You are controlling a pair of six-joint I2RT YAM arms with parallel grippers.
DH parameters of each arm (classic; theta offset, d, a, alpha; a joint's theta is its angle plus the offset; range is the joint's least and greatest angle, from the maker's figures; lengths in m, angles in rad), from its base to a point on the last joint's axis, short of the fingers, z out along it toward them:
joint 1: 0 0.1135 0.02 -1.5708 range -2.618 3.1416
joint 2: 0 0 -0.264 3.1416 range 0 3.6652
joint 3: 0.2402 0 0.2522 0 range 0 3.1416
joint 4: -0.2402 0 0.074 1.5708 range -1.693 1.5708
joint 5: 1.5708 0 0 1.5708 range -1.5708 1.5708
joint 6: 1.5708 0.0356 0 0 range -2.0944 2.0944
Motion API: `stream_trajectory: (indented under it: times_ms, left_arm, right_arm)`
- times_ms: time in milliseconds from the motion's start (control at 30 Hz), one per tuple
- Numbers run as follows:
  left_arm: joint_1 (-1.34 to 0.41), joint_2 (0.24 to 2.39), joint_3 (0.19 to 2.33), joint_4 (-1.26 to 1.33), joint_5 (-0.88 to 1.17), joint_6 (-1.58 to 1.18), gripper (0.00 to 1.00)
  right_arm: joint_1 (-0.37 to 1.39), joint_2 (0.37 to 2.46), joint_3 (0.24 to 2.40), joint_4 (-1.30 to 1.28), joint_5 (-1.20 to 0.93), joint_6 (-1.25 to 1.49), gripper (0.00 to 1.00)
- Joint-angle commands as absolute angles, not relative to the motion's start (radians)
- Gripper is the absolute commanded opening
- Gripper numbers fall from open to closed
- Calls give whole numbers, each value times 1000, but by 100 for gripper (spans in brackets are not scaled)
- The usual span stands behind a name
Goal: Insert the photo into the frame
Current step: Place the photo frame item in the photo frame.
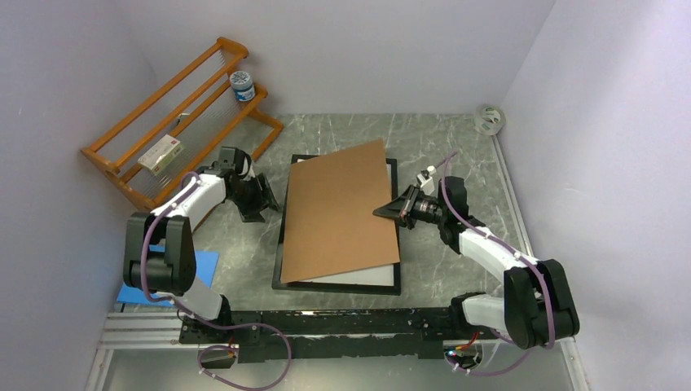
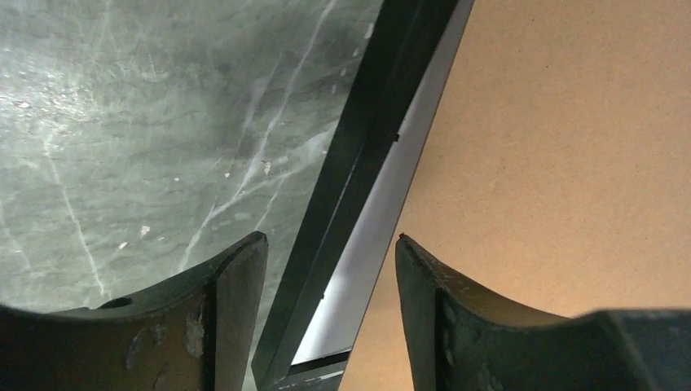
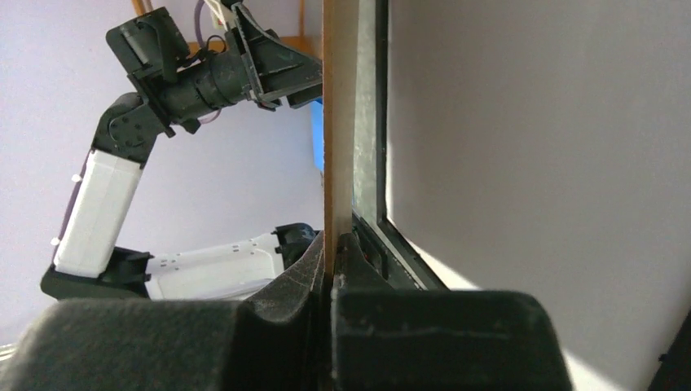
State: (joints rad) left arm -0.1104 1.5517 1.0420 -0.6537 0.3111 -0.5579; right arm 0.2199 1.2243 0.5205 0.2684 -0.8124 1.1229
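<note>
1. Seen from the top camera, the frame (image 1: 342,289) lies flat in the middle of the table (image 1: 440,155). The photo (image 1: 358,275) lies inside its black border with the white back up. It shows as a white strip at the 6 o'clock edge and a narrow one at the 3 o'clock edge, and as another strip in the left wrist view.
2. A brown backing board (image 1: 342,212) covers nearly all of the photo. It is turned a little counterclockwise, so its corner at 1 o'clock passes over the far bar of the frame.
3. At 10 o'clock from the frame an orange rack (image 1: 231,47) stands in the corner. It carries a jar (image 1: 242,85) and a small box (image 1: 160,152).
4. A tape roll (image 1: 489,120) lies at 2 o'clock, well apart from the frame. A blue sheet (image 1: 207,265) lies at 8 o'clock, partly under the left arm.
5. The left arm reaches from its base toward 1 o'clock with the elbow raised. The left gripper (image 2: 330,244) points down at the 9 o'clock bar of the frame. Its fingers are spread, one on each side of that bar, and they grip nothing.
6. The right arm reaches toward 10 o'clock with the wrist low and nearly level. The right gripper (image 3: 332,240) is clamped on the 3 o'clock edge of the backing board, which stands edge-on between its fingers.
</note>
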Motion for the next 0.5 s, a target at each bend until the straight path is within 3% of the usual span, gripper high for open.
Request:
stream_trajectory:
  times_ms: [0, 100, 400, 467]
  left_arm:
    - [-101, 1591, 1012, -549, 361, -570, 60]
    - [-93, 1629, 995, -527, 389, -561, 53]
    - [-81, 1687, 977, -489, 485, -563, 54]
    - [-79, 1698, 976, -480, 513, -567, 51]
  right_arm:
    - [225, 1185, 481, 418, -786, 1165, 0]
    - [232, 1191, 468, 413, -762, 1136, 0]
    - [254, 1156, 425, 437, -690, 1063, 0]
    - [256, 1149, 416, 453, -674, 1063, 0]
